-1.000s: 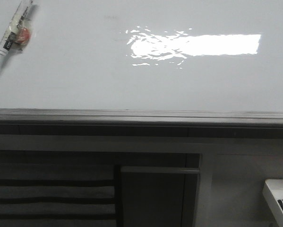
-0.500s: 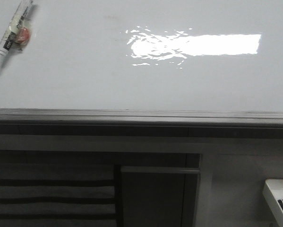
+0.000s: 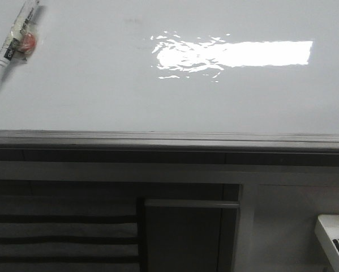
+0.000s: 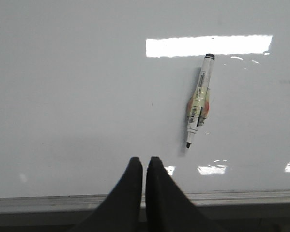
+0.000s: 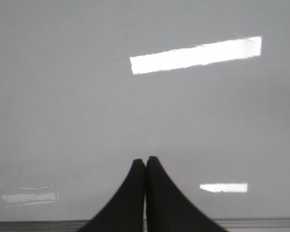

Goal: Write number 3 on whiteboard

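Over whiteboard (image 4: 86,96), left tool (image 4: 145,164) closed, empty, right tool (image 5: 145,164) likewise

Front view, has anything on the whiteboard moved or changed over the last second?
Nothing visibly changed. The marker lies in the same spot at the whiteboard's upper left, uncapped tip pointing down-left, and the glare sits where it was. No number is drawn yet. In the wrist views, the left gripper and right gripper are shut, holding nothing.
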Action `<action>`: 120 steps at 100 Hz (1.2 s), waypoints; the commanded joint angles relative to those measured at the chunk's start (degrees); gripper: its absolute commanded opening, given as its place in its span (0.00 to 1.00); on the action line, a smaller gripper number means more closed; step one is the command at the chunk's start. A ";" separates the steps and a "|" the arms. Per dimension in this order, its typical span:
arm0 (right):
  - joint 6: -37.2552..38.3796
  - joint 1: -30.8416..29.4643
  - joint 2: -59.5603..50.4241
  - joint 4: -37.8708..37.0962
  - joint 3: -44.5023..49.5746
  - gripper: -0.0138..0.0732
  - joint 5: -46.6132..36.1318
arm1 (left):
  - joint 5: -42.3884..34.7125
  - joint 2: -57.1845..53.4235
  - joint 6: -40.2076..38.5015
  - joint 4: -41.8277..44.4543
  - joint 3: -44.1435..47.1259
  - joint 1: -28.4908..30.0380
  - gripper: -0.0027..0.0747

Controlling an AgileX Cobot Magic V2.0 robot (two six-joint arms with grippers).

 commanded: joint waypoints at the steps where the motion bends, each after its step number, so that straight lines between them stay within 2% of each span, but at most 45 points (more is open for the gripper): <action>1: -1.36 0.12 4.34 -0.10 -5.55 0.07 -1.17 | -0.37 4.84 -0.09 1.11 -6.25 0.12 0.01; 16: -1.36 0.12 7.97 0.78 -7.85 0.07 -3.41 | -1.61 8.62 -0.09 1.11 -8.91 0.12 0.01; 58: -1.36 0.12 8.08 0.78 -7.85 0.07 -4.00 | -1.67 9.25 -0.09 0.86 -8.91 0.12 0.01; 77: -1.36 0.12 8.08 -3.15 -7.85 0.09 -2.30 | -1.63 9.25 -0.09 2.51 -8.80 0.12 0.02; 84: -1.36 0.12 8.08 -3.53 -7.85 0.20 -2.30 | -1.63 9.25 -0.09 2.74 -8.80 0.12 0.07; 90: -1.36 0.12 8.08 -3.53 -7.85 0.39 -2.30 | -1.63 9.25 -0.09 2.74 -8.80 0.12 0.18; 95: -1.36 0.12 8.08 -3.53 -7.85 0.57 -2.15 | -1.63 9.25 -0.09 2.77 -8.80 0.12 0.32; 101: -1.36 0.12 8.08 -3.53 -7.85 0.79 -2.15 | -1.52 9.25 -0.09 2.77 -8.80 0.12 0.53; 106: -1.36 0.12 8.08 -3.53 -7.85 0.92 -2.15 | -1.52 9.25 -0.09 2.61 -8.80 0.12 0.68; 112: -1.36 0.12 8.08 -3.53 -7.85 0.91 -2.15 | -1.52 9.25 -0.09 2.30 -8.80 0.12 0.78; 120: -1.36 0.12 8.08 -3.53 -7.85 0.91 -2.15 | -1.52 9.25 -0.09 2.30 -8.80 0.12 0.79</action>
